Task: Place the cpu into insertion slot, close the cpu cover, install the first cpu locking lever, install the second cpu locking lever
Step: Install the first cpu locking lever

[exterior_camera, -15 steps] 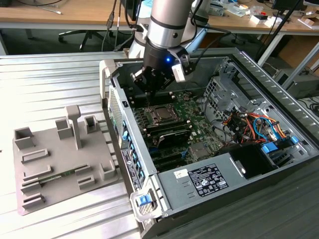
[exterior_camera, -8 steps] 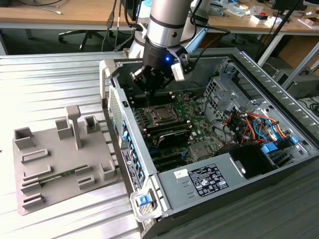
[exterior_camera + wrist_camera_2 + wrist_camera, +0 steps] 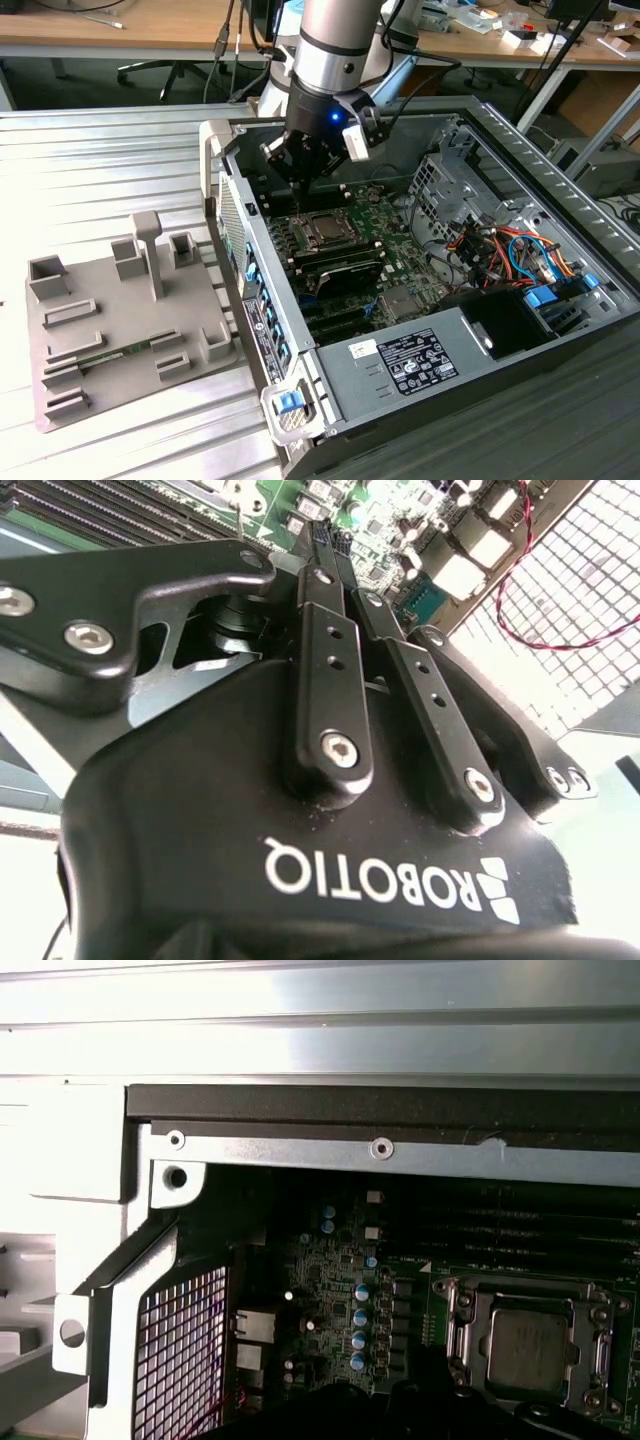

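Sitting in insertion slot [image 3: 528, 1348], cpu [image 3: 527, 1345], cover [image 3: 470, 1335] closed, pincer [image 3: 305, 172] above.

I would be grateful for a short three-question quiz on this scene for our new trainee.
1. True or false: the cpu lies on the board with the cpu cover folded down around it.
2. In the exterior view, where does the gripper hang?
A. over the desks at the back
B. inside the computer case, above the green board beside the cpu
C. over the coloured cables
3. Fill in: the grey holder stands at the exterior view's ____ of the computer case.

Key: 1 true; 2 B; 3 left.
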Tool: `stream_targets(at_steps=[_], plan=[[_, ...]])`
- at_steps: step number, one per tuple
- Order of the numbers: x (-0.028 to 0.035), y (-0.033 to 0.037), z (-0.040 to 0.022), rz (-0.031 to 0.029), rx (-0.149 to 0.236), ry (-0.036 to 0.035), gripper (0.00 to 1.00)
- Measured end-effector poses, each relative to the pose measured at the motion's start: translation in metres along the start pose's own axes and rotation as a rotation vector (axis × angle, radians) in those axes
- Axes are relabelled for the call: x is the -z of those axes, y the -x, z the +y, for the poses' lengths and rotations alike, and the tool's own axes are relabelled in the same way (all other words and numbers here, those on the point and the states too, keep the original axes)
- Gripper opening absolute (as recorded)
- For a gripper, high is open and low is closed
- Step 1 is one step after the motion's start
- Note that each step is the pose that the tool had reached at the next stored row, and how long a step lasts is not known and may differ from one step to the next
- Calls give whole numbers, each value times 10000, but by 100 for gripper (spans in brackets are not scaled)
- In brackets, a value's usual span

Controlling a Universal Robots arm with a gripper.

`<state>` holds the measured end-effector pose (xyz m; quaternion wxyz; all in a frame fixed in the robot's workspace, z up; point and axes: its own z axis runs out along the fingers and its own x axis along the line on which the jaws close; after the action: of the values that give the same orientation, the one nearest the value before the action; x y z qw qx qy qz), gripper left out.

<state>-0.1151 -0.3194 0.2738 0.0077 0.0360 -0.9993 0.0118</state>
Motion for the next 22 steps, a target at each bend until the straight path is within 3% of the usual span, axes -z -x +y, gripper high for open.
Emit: stream_targets(at_steps=[9, 11, 12, 13, 14, 15, 17, 22], plan=[[-1, 0, 27, -1, -1, 1, 11], [0, 2, 67, -1, -1, 1, 11], [1, 4, 90, -3, 0, 42, 11], [1, 4, 92, -27, 5, 358, 11], [0, 4, 92, -45, 8, 607, 11], [-1, 4, 92, -52, 10, 703, 11], [-10, 4, 93, -59, 10, 768, 11], [-32, 7, 96, -57, 13, 773, 11]])
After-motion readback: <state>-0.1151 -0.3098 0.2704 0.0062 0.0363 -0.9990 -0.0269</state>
